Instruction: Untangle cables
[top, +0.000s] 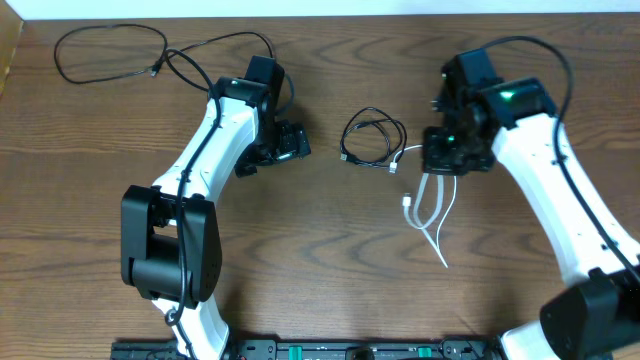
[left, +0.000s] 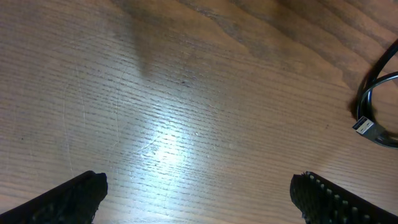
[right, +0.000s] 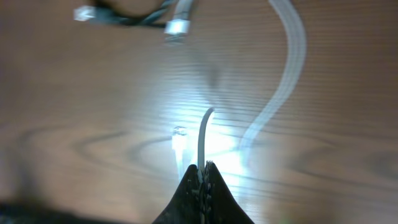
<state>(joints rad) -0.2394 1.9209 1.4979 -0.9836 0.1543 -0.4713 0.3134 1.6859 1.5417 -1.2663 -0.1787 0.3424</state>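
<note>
A small black cable coil (top: 372, 137) lies on the table's middle. The white cable (top: 437, 213) trails down from my right gripper (top: 443, 160), which is shut on it; the wrist view shows the white cord (right: 205, 134) rising from the pinched fingers (right: 203, 167), with its plug (right: 179, 138) beside and the black coil blurred at top (right: 124, 14). A second black cable (top: 105, 50) lies spread out at the far left. My left gripper (top: 293, 142) is open and empty left of the coil; its wrist view shows the fingers (left: 199, 193) over bare wood and the coil's plug (left: 364, 126) at the right edge.
The wooden table (top: 320, 270) fills the view. A thicker black arm cable (top: 225, 45) loops at the back left and another (top: 545, 55) arcs behind the right arm. The arm bases (top: 170, 250) stand at the front.
</note>
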